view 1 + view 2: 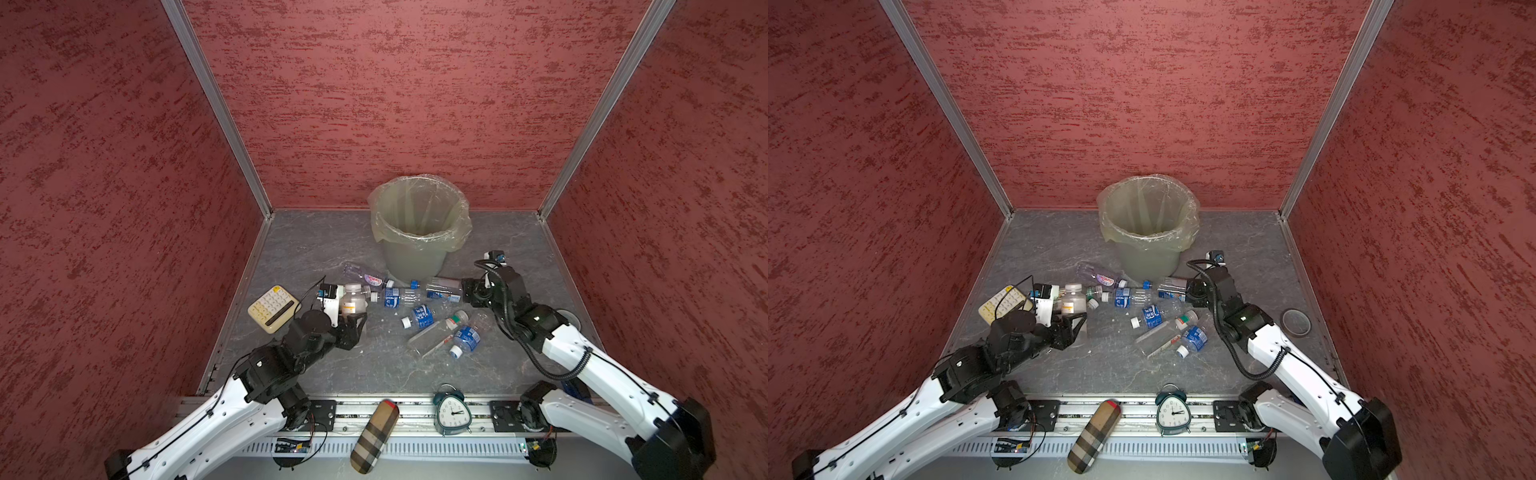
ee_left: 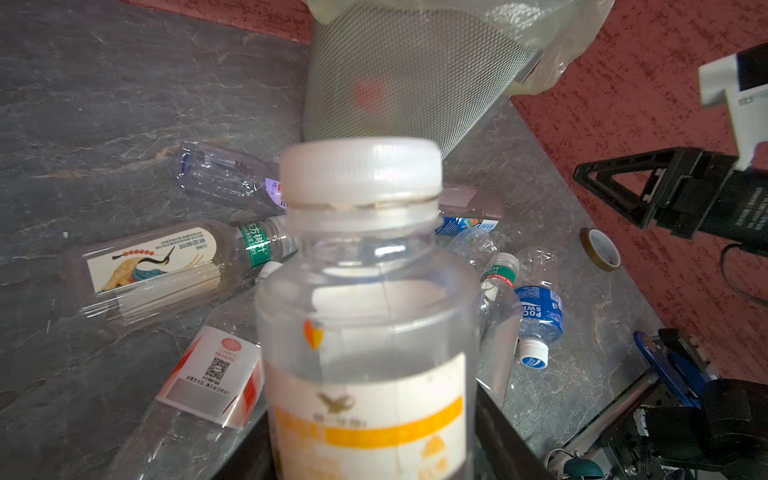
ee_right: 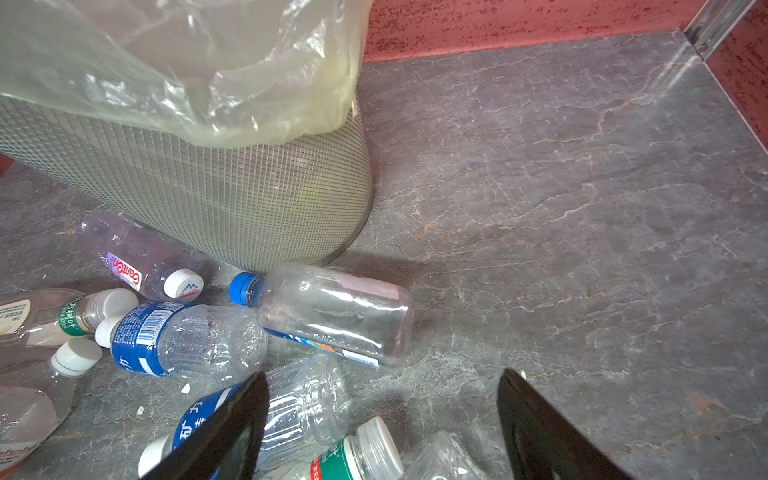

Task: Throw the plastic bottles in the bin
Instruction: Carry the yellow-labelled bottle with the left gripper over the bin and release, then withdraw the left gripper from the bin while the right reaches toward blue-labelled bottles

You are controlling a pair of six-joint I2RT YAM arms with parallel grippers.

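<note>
Standing at back middle of bench [image 1: 307,249]: bin [image 1: 415,266], bag over rim. Left hand [image 1: 352,316] clamped on white-cap bottle [image 2: 365,316] with yellow label, cap toward bin, front-left of bin. Right hand [image 1: 467,293] spread wide apart, nothing in it. Blue-cap bottle [image 3: 332,316] lies just ahead of right hand, by bin foot. Other bottles [image 1: 424,318] lie scattered between both hands.

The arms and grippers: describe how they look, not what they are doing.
Both the left arm and right arm have white shells with black joints and thin black cables clipped along them; a ribbed black hose loops beside the right one. The left gripper and right gripper are black with triangular open-frame fingers.
</note>
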